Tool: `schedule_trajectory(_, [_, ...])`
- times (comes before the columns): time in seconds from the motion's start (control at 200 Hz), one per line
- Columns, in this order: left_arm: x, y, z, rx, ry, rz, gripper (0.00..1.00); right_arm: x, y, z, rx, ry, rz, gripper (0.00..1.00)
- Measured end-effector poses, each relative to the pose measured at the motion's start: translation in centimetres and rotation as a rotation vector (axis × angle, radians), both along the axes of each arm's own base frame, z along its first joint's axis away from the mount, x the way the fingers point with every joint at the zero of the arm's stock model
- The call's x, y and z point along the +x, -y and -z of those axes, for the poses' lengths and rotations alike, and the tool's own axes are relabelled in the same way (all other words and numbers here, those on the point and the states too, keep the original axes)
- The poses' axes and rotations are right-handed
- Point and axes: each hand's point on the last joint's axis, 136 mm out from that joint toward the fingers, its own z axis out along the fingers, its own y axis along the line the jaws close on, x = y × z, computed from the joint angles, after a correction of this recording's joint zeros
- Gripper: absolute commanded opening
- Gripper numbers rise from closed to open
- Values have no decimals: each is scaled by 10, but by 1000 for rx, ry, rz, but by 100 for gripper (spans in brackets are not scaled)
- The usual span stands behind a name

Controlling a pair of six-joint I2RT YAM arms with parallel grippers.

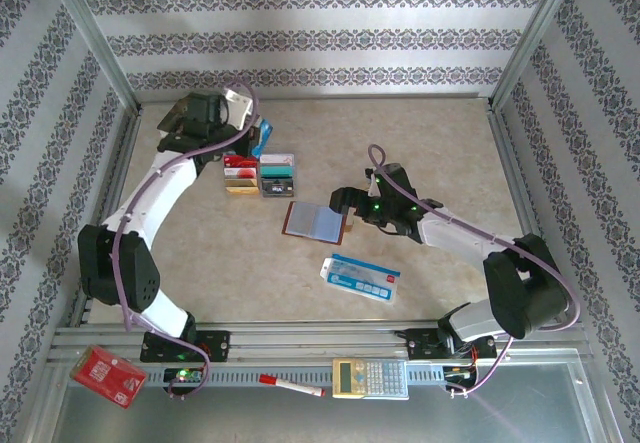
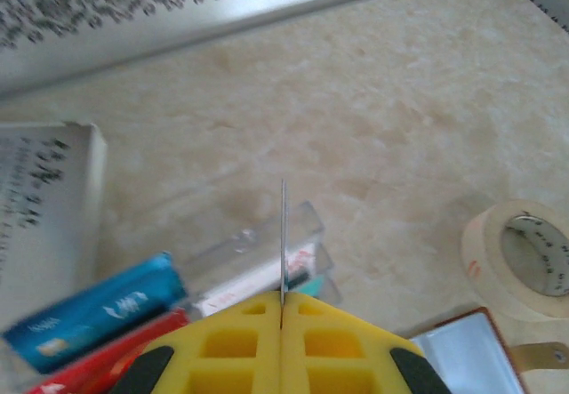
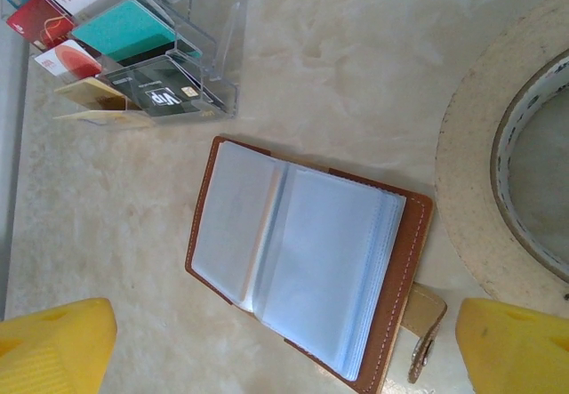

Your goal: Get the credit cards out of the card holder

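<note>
The card holder point(image 3: 302, 261) lies open on the table, brown leather with pale blue plastic sleeves that look empty; it is also in the top view point(image 1: 315, 221). My right gripper point(image 3: 284, 358) hovers just above it, open, with nothing between its fingers point(image 3: 53, 345). My left gripper point(image 2: 283, 301) is shut on a thin card point(image 2: 283, 234) seen edge-on, its colour unclear. It holds this card above a clear rack point(image 2: 267, 252) at the back left point(image 1: 260, 173). Several credit cards stand in that rack: teal point(image 3: 124, 29), red point(image 3: 36, 20), black point(image 3: 160, 92), gold point(image 3: 89, 96).
A roll of tape point(image 3: 498, 145) lies right beside the card holder's clasp. A blue-and-white flat packet point(image 1: 360, 276) lies in front of the holder. A white printed object point(image 2: 44, 207) sits left of the rack. On the near rail are a red packet point(image 1: 107, 375), a pen point(image 1: 290, 385) and a calculator point(image 1: 370, 378).
</note>
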Motion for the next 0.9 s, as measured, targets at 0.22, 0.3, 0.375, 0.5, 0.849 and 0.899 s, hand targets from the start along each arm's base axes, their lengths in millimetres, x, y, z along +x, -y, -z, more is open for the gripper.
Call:
schedule_trajectory(0.22, [15,-21,-20,96,85,105,0,13,6,2,-28,-28,20,98])
schedule_trajectory(0.3, [13,-20,-16,144,101,167,0,17,6,2,-33,-34,22,98])
schedule_trajectory(0.375, [10,-17,-11,172,106,226,0,21,7,0,-38,-39,25,98])
schedule_trajectory(0.5, [11,-8,-9,195,123,332,0,27,4,-9,-32,-29,20,98])
schedule_trajectory(0.849, [27,-10,21,379,118,576,0,37,0,-3,-24,-74,22,98])
schedule_trajectory(0.899, [27,-11,25,410,114,617,0,38,-1,-2,-23,-81,22,98])
